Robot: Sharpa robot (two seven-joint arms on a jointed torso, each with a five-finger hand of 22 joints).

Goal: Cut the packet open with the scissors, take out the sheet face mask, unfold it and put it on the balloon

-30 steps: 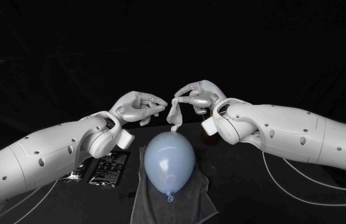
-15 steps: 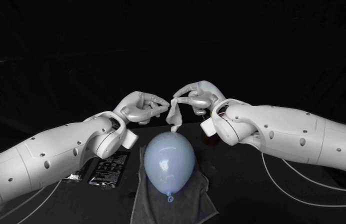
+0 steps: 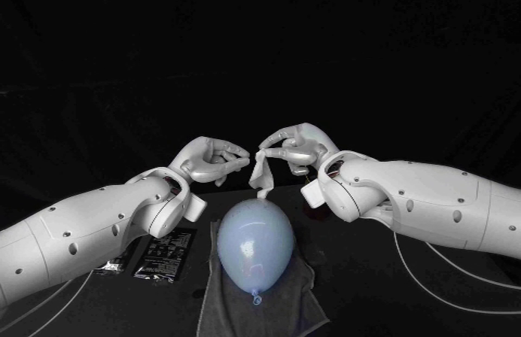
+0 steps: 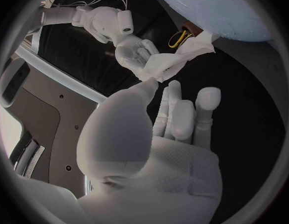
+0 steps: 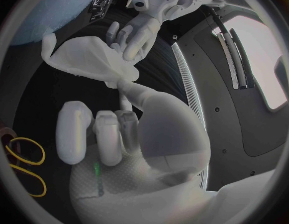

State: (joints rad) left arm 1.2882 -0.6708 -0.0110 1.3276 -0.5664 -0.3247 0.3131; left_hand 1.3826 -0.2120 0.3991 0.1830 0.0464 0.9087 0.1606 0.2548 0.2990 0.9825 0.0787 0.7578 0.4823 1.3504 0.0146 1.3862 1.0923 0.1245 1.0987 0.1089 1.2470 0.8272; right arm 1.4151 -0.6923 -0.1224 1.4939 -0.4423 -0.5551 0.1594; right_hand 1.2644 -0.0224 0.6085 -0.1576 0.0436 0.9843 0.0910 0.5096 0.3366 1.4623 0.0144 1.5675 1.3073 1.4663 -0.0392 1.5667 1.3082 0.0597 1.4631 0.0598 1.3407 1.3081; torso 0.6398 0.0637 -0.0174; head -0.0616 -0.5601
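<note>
Head view: right fingers still pinch mask above balloon; left fingers at mask, grip unclear

I see a dim, black scene; soft sheen sits on the pale blue rubber balloon; wrist views bend edges.

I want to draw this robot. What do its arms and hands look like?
The left arm and right arm are fat, smooth white tubes dotted with small dark holes. Thin white cables trail beneath them. The left hand and right hand are silvery grey with rounded fingers.
</note>
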